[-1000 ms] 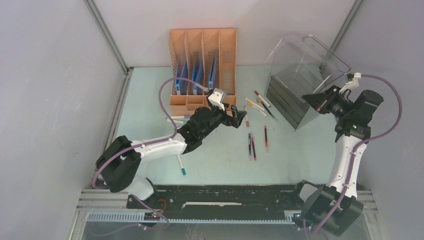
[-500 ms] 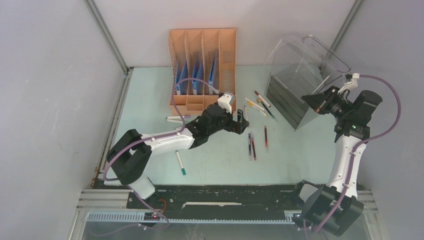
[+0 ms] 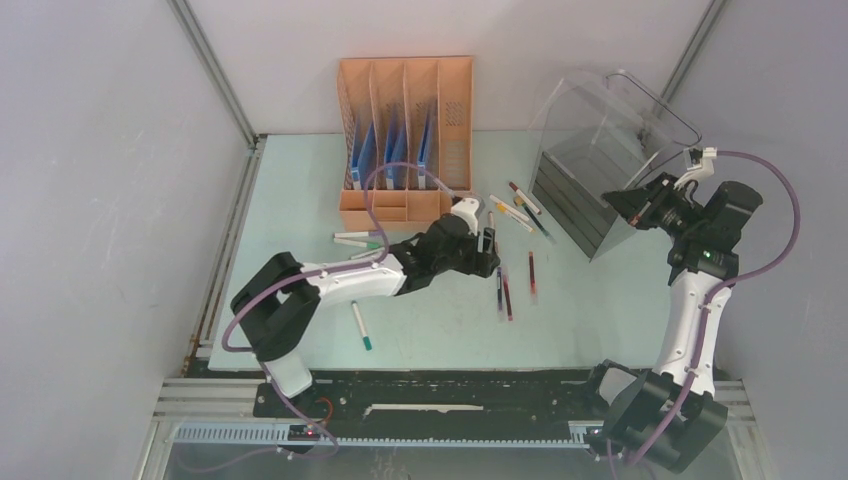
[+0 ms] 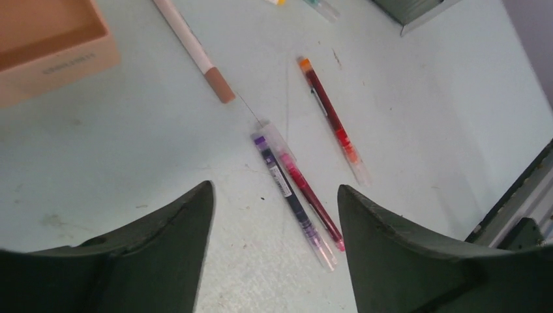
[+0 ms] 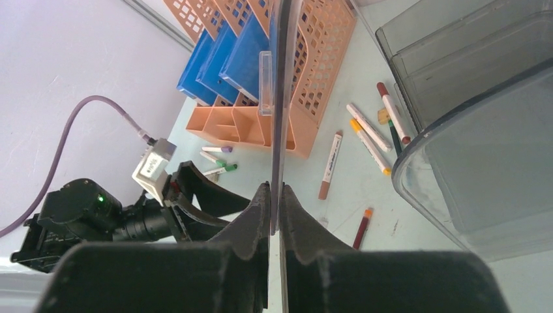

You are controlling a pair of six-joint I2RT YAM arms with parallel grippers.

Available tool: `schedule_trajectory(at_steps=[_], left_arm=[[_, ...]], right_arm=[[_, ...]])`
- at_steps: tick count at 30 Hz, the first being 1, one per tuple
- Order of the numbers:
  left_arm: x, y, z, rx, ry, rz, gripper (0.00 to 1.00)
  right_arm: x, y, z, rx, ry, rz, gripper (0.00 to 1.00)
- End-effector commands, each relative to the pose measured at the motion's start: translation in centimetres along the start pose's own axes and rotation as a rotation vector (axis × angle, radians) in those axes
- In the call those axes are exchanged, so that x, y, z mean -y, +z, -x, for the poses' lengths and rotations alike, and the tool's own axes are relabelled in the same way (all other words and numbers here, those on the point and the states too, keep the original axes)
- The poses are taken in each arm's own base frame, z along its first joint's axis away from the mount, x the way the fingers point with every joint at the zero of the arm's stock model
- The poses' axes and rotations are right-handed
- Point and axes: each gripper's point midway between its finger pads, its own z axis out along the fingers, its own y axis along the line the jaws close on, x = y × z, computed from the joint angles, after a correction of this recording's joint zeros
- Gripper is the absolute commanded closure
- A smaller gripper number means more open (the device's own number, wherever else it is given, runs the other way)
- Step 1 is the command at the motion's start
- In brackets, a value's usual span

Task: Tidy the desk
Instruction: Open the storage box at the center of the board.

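While the left jaws hang apart just above a purple pen (image 4: 282, 184) and a pink pen (image 4: 312, 202) lying side by side, the right jaws are clamped on the bin's (image 3: 600, 130) clear wall at far right. The mint counter (image 3: 290, 190) spreads beneath them, between grey walls (image 3: 100, 200).

My left gripper (image 3: 487, 243) hovered over the desk (image 3: 290, 190) just beside a pen pair (image 3: 503, 292). My right gripper (image 3: 622, 203) touched the bin (image 3: 590, 140) by the right edge. The rack (image 3: 405, 110) stood at the far edge.
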Motion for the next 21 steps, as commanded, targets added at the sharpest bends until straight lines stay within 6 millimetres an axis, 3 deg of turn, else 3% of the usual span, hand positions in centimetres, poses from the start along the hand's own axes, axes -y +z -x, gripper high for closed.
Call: schedule_trajectory(at_steps=[1, 4, 9, 14, 21], left_arm=[[0.5, 1.0, -1.7, -0.069, -0.053, 0.097, 0.3], [0.7, 1.2, -3.3, -0.115, -0.023, 0.162, 0.4], [1.3, 1.8, -4.8, -0.159, 0.047, 0.233, 0.41], [1.6, 2.9, -6.6, -0.217, 0.069, 0.232, 0.57], [2.2, 3.9, -8.0, -0.267, 0.075, 0.21, 0.6]], right_arm=[[-2.2, -0.5, 0.2, 0.005, -0.078, 0.06, 0.89], [-2.1, -0.5, 0.2, 0.007, -0.082, 0.057, 0.89], [-2.0, -0.4, 0.1, 0.006, -0.081, 0.054, 0.89], [-2.1, -0.4, 0.1, 0.007, -0.085, 0.053, 0.89], [-2.1, -0.3, 0.0, 0.004, -0.086, 0.054, 0.89]])
